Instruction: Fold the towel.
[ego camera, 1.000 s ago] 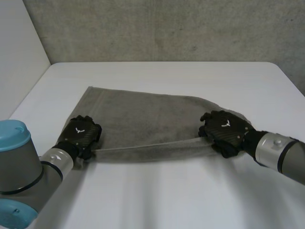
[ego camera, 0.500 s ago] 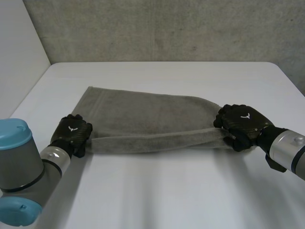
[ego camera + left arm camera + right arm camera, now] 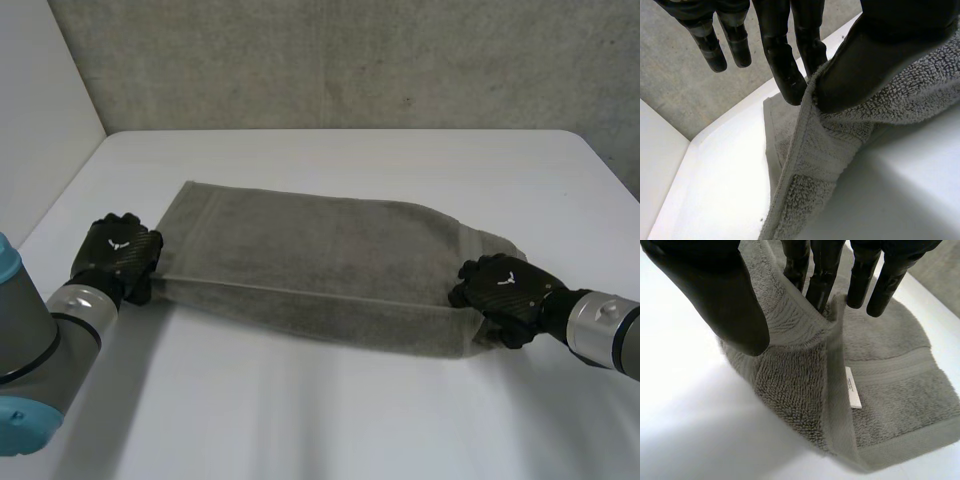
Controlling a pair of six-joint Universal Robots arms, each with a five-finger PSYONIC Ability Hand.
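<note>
The grey towel (image 3: 320,260) lies lengthwise across the white table, doubled over along its near edge. My left hand (image 3: 120,255) is at the towel's near left corner. In the left wrist view its thumb (image 3: 890,55) and a finger pinch the hem of the towel (image 3: 840,145), which hangs taut from them. My right hand (image 3: 500,288) sits low at the near right corner. There the thumb (image 3: 720,290) stands apart from the straight fingers (image 3: 815,280). A raised fold of the towel (image 3: 880,390) leans against those fingers. A white label (image 3: 853,387) shows on the hem.
The white table (image 3: 330,410) has bare room in front of the towel and behind it. A grey wall (image 3: 350,60) closes the far side. A white wall (image 3: 40,110) stands at the left.
Both hands have moved outward, the left one left, the right one right and nearer. The towel has stretched out long and flat. The right thumb has come away from its fingers.
</note>
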